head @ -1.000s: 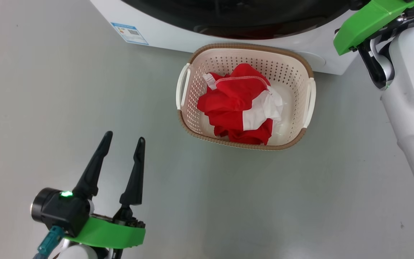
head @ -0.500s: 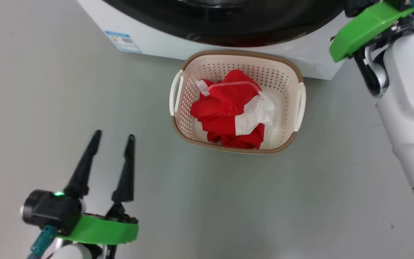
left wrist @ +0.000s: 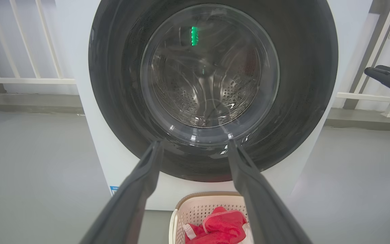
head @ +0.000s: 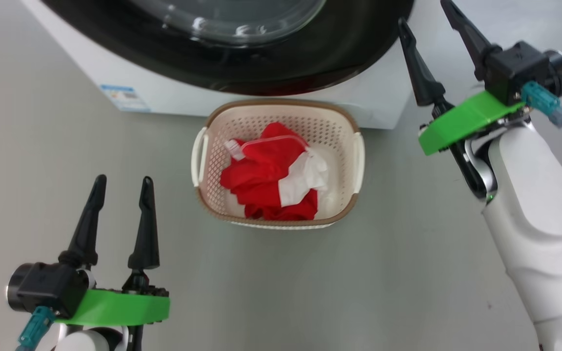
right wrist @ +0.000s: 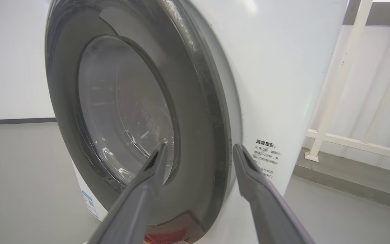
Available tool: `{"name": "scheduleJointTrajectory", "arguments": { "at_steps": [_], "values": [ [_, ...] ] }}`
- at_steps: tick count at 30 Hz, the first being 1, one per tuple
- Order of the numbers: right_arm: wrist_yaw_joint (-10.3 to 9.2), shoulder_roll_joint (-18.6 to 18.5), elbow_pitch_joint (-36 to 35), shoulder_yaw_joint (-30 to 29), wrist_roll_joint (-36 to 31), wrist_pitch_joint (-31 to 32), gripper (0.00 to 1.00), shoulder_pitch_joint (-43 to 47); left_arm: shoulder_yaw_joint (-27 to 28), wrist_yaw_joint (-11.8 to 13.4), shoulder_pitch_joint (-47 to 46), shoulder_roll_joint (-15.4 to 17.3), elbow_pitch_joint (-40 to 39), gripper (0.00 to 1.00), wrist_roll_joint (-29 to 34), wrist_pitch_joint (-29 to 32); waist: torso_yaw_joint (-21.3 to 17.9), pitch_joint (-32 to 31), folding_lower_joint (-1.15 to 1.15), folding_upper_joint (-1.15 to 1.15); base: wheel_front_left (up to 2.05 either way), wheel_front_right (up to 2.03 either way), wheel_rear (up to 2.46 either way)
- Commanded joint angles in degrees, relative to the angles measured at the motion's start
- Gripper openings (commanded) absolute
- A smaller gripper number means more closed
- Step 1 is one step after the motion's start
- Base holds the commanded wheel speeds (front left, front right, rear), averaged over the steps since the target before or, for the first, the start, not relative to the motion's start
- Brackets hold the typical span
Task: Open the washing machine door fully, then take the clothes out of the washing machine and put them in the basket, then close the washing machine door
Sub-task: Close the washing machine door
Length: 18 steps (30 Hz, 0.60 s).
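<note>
Red clothes (head: 271, 183) lie piled in the basket (head: 281, 103), on the floor just in front of the washing machine (head: 173, 100). The washing machine door (head: 359, 44) looks shut flush, nothing red seen thru its glass, so task prob. done. Left tool (head: 123, 179) hovers high, well left of the basket, fingers spread, empty. Right tool (head: 422, 12) is raised to the basket's right, near door rim, fingers apart, holding nothing.

smooth grey floor (head: 281, 292); white railing (left wrist: 22, 80) behind it
</note>
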Motion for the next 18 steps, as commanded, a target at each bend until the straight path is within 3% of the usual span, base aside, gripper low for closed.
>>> {"name": "scheduleJointTrajectory", "arguments": {
  "at_steps": [1,18],
  "values": [
    [-0.21,1.2,-2.0,0.2,-0.7,-0.3,1.00,1.3,2.0,0.2,0.4,0.9,-1.3,1.00,-0.1,-0.5,-2.5,-2.4,0.00,0.00,0.00,0.00,0.00],
    [-0.21,2.2,-12.8,-7.9,-0.4,-0.3,1.00,19.4,2.7,-3.4,3.4,1.5,-3.7,1.00,0.0,-0.5,-10.7,-9.0,0.00,0.00,0.00,0.00,0.00]
  ]
}}
